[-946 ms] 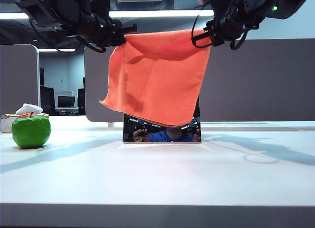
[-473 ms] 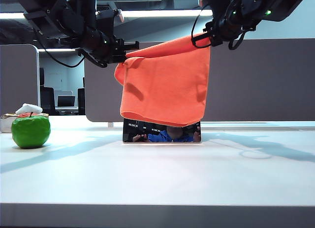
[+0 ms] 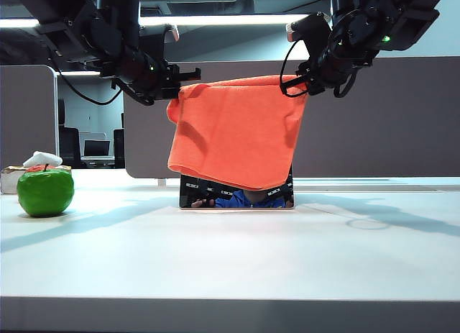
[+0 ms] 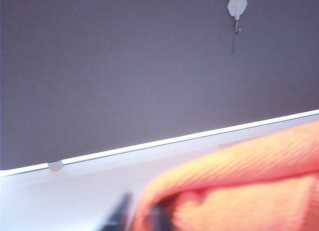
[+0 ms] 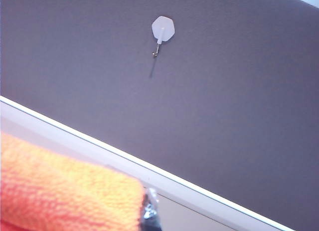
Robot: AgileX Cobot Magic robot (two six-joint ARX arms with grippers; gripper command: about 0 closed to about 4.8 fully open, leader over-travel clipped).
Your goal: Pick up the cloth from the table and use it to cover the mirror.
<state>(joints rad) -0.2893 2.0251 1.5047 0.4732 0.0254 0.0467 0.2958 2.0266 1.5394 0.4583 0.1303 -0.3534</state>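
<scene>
- Left claw (image 3: pixel 183 80): at the cloth (image 3: pixel 233 131) corner above the mirror (image 3: pixel 237 193); grip unclear.
- Right claw (image 3: pixel 296 83): clamped on the cloth's other corner; lower evenly, then release.

Cloth (image 3: pixel 233 131) hangs over the mirror (image 3: pixel 237 196) mid-desk (image 3: pixel 230 254), left hand (image 3: pixel 188 75) and right hand (image 3: pixel 293 80) at its top corners, apple (image 3: pixel 45 190) far left.

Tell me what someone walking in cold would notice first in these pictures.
The bright orange cloth stands out at once, hanging mid-scene between the left hand and the right hand, one at each top corner. It drapes over most of the dark mirror standing on the white table, leaving only the mirror's bottom strip showing. Far left on the table sits a shiny green apple.
</scene>
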